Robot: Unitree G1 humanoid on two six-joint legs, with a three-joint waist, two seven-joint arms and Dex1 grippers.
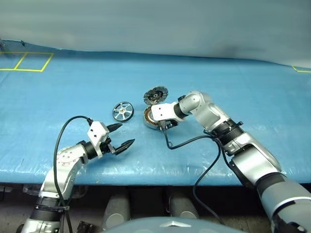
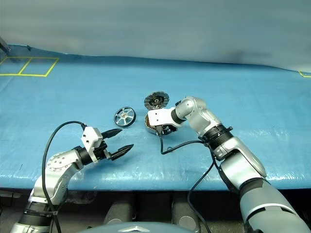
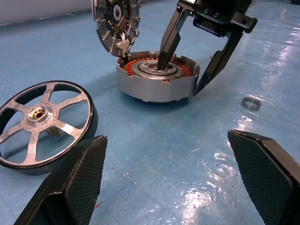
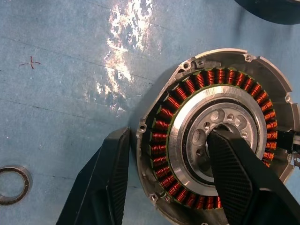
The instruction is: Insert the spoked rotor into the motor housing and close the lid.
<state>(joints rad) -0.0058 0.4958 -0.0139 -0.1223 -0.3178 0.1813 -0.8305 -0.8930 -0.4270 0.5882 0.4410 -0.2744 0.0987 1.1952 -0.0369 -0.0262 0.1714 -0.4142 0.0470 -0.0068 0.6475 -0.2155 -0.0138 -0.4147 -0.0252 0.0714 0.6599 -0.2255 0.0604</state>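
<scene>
At lower left of the head view, left pincer (image 1: 121, 138) spread wide and holding nothing, hovering low over the blue table (image 1: 252, 92). Just above it, left of centre, spoked rotor (image 1: 122, 111) lying flat, untouched. At centre, motor housing (image 1: 150, 118) with copper windings bared, lid (image 1: 155, 94) standing upright on its far edge. Right pincer (image 3: 187, 61) straddling the housing wall, one finger (image 4: 234, 173) in the silver centre, the other (image 4: 108, 183) outside, partly closed; grip not yet certain. Best done by steadying the housing firmly, leaving its bore free for the rotor. Likely obstruction: that inner finger itself. Small loose ring (image 3: 251, 103) lying beside the housing.
</scene>
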